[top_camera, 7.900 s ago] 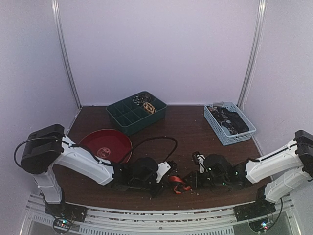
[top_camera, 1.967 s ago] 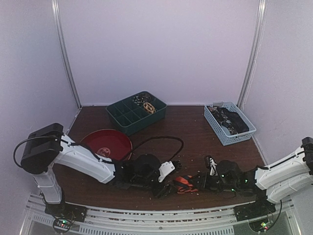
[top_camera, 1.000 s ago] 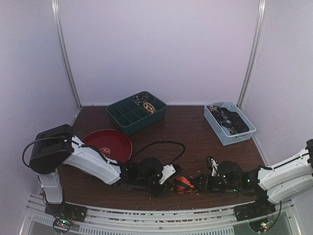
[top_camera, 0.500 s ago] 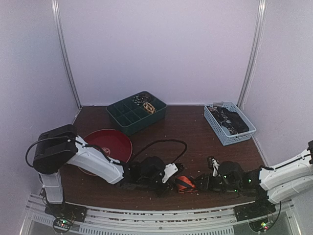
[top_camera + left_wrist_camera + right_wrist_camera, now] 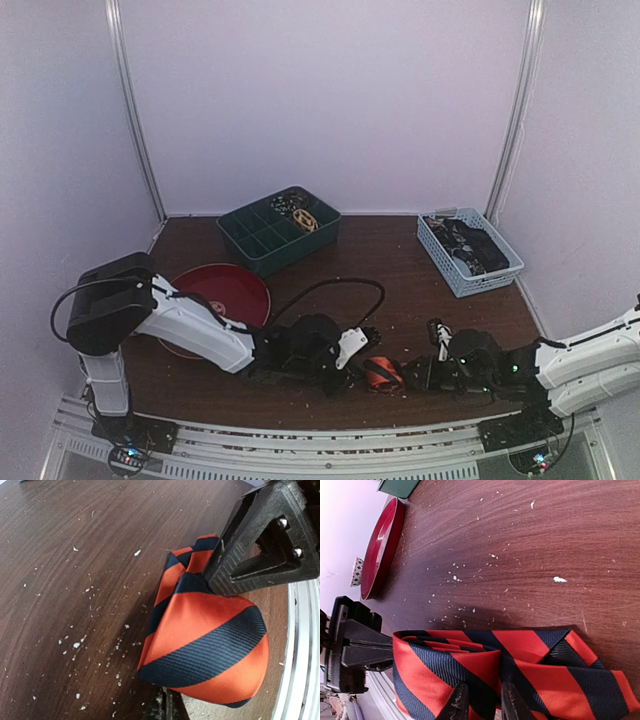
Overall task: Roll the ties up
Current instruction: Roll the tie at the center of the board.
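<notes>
The orange-red and dark-striped tie (image 5: 380, 372) lies as a loose coil near the table's front edge, between my two grippers. In the left wrist view the tie (image 5: 210, 640) bulges over my left gripper (image 5: 167, 707), whose fingers are pressed together under its lower edge. The right gripper's fingers (image 5: 250, 545) grip it from the right side. In the right wrist view my right gripper (image 5: 482, 702) is shut on a fold of the tie (image 5: 520, 670). The left gripper (image 5: 357, 650) sits at the coil's left end. From above, the left gripper (image 5: 362, 360) and the right gripper (image 5: 408, 376) flank the coil.
A red bowl (image 5: 215, 292) sits behind the left arm. A green divided tray (image 5: 262, 240) with small coils (image 5: 297, 212) stands at the back. A blue basket (image 5: 455, 275) with dark ties is back right. A black cable (image 5: 330, 290) loops over the table. The metal front rail (image 5: 302, 655) is close.
Both grippers have shifted to the right along the front edge with the tie between them. The tie has drawn into a tighter, shorter coil.
</notes>
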Robot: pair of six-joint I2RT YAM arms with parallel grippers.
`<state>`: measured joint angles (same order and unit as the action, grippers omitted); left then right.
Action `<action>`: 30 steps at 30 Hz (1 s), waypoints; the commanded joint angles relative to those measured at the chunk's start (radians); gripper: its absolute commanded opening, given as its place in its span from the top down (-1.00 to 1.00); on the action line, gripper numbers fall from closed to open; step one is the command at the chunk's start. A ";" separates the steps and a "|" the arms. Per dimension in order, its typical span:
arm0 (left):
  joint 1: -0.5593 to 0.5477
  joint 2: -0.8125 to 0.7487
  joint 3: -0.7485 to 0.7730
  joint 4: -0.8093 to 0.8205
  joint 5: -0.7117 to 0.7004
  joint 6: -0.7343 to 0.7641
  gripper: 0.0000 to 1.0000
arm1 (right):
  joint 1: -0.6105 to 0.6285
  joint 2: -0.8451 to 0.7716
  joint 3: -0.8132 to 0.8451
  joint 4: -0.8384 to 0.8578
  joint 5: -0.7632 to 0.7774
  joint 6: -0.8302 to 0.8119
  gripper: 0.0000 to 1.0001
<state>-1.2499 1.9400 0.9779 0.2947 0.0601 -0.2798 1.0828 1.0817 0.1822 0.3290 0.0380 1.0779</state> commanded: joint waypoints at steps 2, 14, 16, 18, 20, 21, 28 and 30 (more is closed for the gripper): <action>0.004 -0.026 0.048 0.044 0.028 -0.005 1.00 | 0.007 -0.010 -0.009 -0.083 0.009 -0.039 0.55; 0.005 -0.019 0.090 0.011 0.042 -0.005 0.96 | 0.007 0.011 0.012 -0.099 0.000 -0.064 0.58; 0.004 -0.016 0.096 0.006 0.042 -0.005 0.95 | 0.007 0.009 0.013 -0.109 0.008 -0.066 0.59; 0.004 -0.012 0.104 -0.002 0.045 -0.006 0.93 | 0.006 0.004 0.015 -0.122 0.015 -0.068 0.60; 0.004 -0.008 0.112 -0.009 0.045 -0.005 0.91 | 0.007 -0.003 0.021 -0.145 0.028 -0.069 0.62; 0.005 -0.005 0.116 -0.012 0.046 -0.005 0.91 | 0.008 -0.010 0.026 -0.163 0.038 -0.069 0.63; 0.004 0.006 0.138 -0.025 0.052 -0.006 0.89 | 0.007 -0.054 0.037 -0.224 0.080 -0.068 0.86; 0.004 0.006 0.144 -0.030 0.050 -0.006 0.89 | 0.007 -0.062 0.036 -0.233 0.084 -0.069 0.89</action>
<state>-1.2488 1.9396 1.0901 0.2600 0.0944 -0.2825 1.0828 1.0424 0.1974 0.1547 0.0818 1.0183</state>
